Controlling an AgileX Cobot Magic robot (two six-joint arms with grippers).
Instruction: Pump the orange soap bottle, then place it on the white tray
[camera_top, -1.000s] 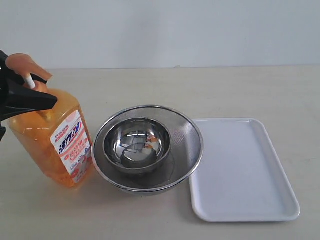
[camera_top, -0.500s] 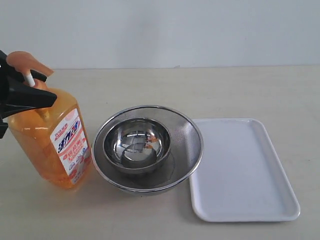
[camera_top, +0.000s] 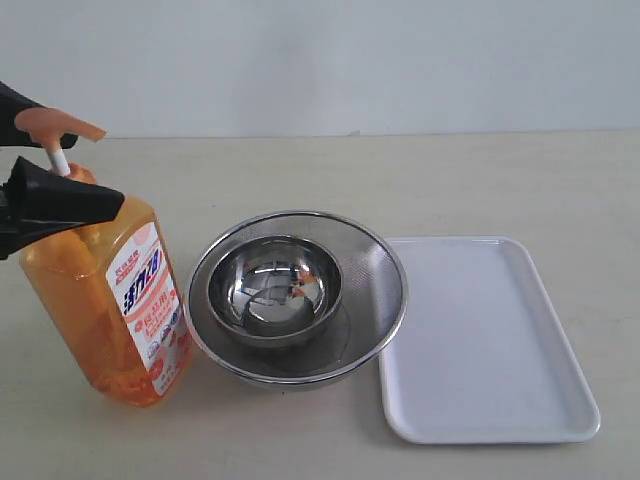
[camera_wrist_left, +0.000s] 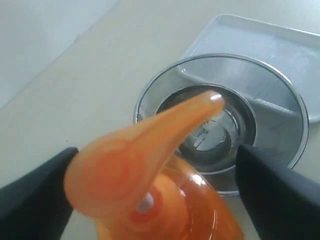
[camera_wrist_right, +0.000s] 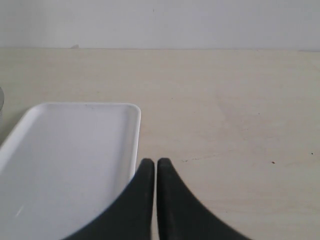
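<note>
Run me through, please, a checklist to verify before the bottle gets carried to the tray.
1. Left gripper has its fingers either side of the orange soap bottle at the neck: ok.
2. Bottle upright: ok.
3. White tray bare: ok.
4. Straight path to the tray free: not ok, the steel bowls stand between.
5. Right gripper off the tray: ok, shut and absent from the exterior view.
6. Pump pressed: cannot tell.
</note>
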